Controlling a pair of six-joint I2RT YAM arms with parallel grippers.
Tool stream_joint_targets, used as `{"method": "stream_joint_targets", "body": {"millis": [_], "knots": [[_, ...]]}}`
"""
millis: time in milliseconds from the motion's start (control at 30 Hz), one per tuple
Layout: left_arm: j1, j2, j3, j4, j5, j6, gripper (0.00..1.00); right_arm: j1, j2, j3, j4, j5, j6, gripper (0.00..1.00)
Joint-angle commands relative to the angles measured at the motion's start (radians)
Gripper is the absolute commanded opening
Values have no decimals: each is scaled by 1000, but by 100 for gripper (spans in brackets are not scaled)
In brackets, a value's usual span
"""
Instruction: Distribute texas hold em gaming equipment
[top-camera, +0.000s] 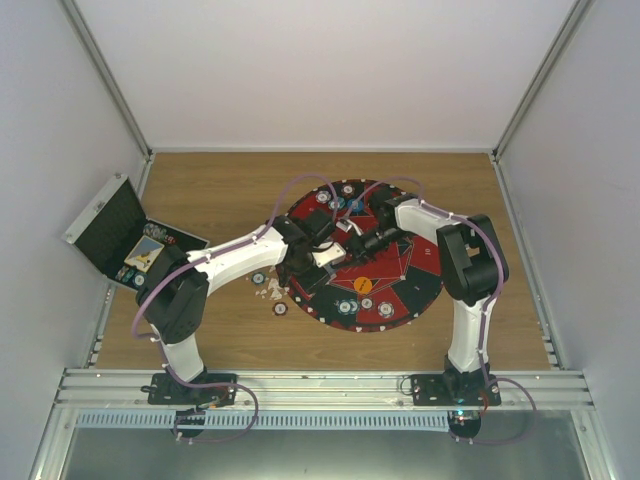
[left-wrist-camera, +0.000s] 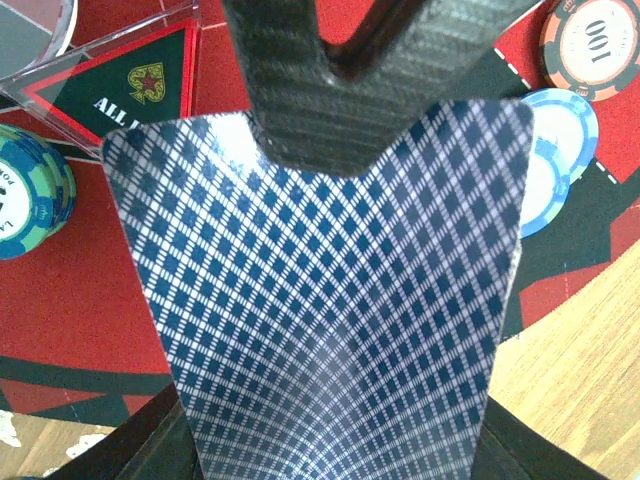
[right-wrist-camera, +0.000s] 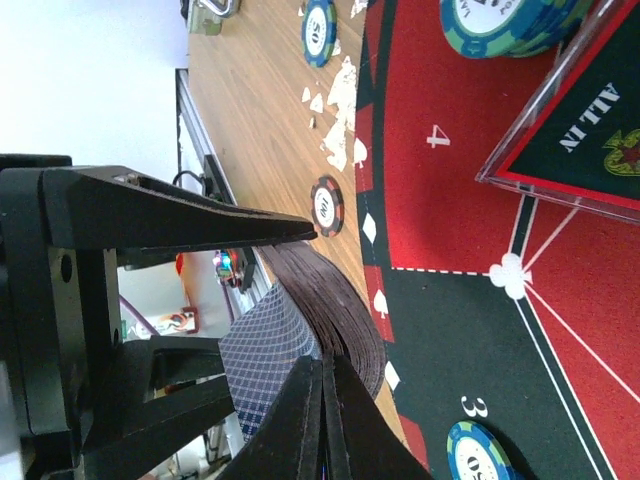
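This is a robot lab cell: plain white panel walls (top-camera: 330, 70) in silver aluminium posts (top-camera: 105, 70) enclose a brown wooden tabletop (top-camera: 220, 190). Two white-and-black robot arms (top-camera: 235, 252) with purple cables (top-camera: 137, 315) are bolted to a slotted aluminium rail (top-camera: 320, 385).

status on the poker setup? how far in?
Done: chip stacks sit round the mat. In hand: left gripper clamps the card deck; right gripper is shut at its edge, card pinch unclear. Left: dealing cards, plus chips in the case and loose chips on the table.
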Motion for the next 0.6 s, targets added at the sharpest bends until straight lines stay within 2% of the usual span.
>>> {"method": "stream_joint_targets", "body": {"millis": [0, 267, 433, 567], "knots": [[3, -17, -10, 17, -28, 14, 51, -31, -35, 6, 24, 68, 47, 0], [38, -28, -32, 18, -55, 11, 51, -186, -112, -21, 79, 90, 115, 1], [119, -37, -47, 11, -79, -8, 50, -301, -192, -101, 276, 170, 325, 1], [185, -53, -39, 4, -76, -16, 51, -317, -221, -153, 460, 216, 523, 1]]}}
